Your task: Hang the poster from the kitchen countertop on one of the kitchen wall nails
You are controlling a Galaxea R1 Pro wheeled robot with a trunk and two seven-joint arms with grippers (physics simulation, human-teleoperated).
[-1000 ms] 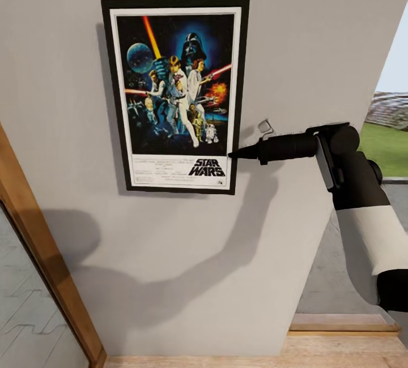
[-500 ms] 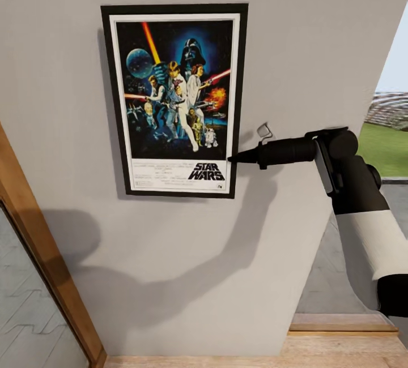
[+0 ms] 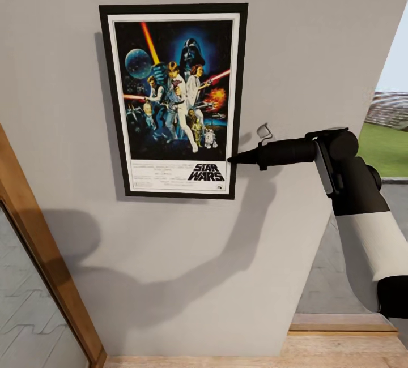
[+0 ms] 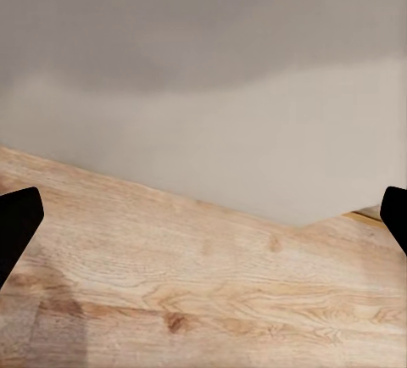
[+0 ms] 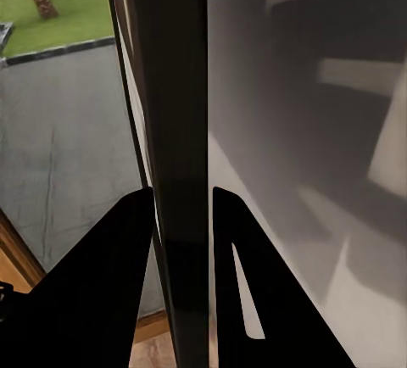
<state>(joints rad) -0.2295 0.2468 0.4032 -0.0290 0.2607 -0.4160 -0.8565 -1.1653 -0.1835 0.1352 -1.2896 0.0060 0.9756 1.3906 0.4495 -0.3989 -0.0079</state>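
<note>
Right gripper (image 3: 233,159) clamped on the poster (image 3: 173,99) by its lower right edge, holding it just off the wall (image 3: 306,34), presumably seating it on a nail; left gripper (image 4: 203,215) spread wide.

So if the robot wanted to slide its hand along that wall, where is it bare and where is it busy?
Bare grey wall runs below the poster down to the wooden floor, and between the poster and the wooden door frame. It is crowded at the poster's right edge, where the right gripper pinches the frame.
</note>
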